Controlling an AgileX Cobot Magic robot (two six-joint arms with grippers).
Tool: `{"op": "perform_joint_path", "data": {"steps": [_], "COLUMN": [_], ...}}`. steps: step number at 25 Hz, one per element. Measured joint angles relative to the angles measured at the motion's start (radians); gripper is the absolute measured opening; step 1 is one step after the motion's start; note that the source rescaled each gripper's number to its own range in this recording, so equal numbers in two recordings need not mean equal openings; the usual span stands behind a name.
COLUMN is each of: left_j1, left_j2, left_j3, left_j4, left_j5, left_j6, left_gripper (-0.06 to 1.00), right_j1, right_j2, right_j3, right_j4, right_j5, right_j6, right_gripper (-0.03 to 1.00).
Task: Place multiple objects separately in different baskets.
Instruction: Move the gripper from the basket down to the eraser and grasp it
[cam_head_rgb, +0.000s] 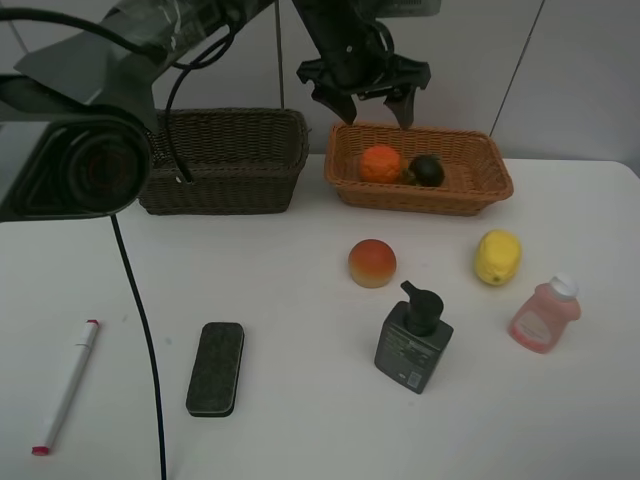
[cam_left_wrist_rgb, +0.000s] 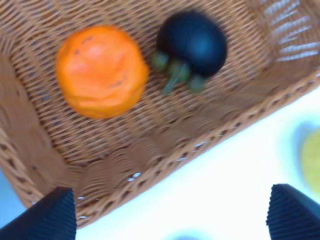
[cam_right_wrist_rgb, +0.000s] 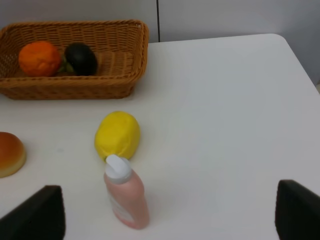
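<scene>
The orange (cam_head_rgb: 380, 162) and dark mangosteen (cam_head_rgb: 427, 170) lie in the orange-tan basket (cam_head_rgb: 470, 198). My left gripper (cam_head_rgb: 370, 108) hangs open and empty just above that basket; its wrist view shows the orange (cam_left_wrist_rgb: 101, 70) and mangosteen (cam_left_wrist_rgb: 192, 42) below the open gripper (cam_left_wrist_rgb: 170, 220). The peach (cam_head_rgb: 372, 262), lemon (cam_head_rgb: 497, 256), pink bottle (cam_head_rgb: 545, 315), pump bottle (cam_head_rgb: 414, 340), eraser (cam_head_rgb: 216, 367) and marker (cam_head_rgb: 66, 385) lie on the table. The dark brown basket (cam_head_rgb: 225, 160) looks empty. My right gripper (cam_right_wrist_rgb: 167, 215) is open, well back from the pink bottle (cam_right_wrist_rgb: 126, 192) and lemon (cam_right_wrist_rgb: 117, 134).
The white table (cam_head_rgb: 300, 420) ends at its right edge (cam_head_rgb: 630, 180). A black cable (cam_head_rgb: 145, 340) runs across the table's left side. A blurred dark arm part (cam_head_rgb: 80, 160) covers the upper left of the high view.
</scene>
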Motion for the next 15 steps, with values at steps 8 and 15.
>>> {"op": "perform_joint_path", "data": {"steps": [8,15], "left_j1": [0.000,0.000], "left_j2": [-0.230,-0.647], "left_j3": [0.252,0.897], "left_j4": [-0.078,-0.041], "left_j5": [-0.001,-0.004], "left_j6": [0.003,-0.050], "left_gripper": [1.00,1.00], "right_j1": [0.000,0.000], "right_j2": [0.000,0.000], "right_j3": [0.000,0.000], "right_j4": [0.000,0.000], "right_j5": [0.000,0.000], "right_j6": [0.000,0.000], "right_gripper": [1.00,1.00]}}
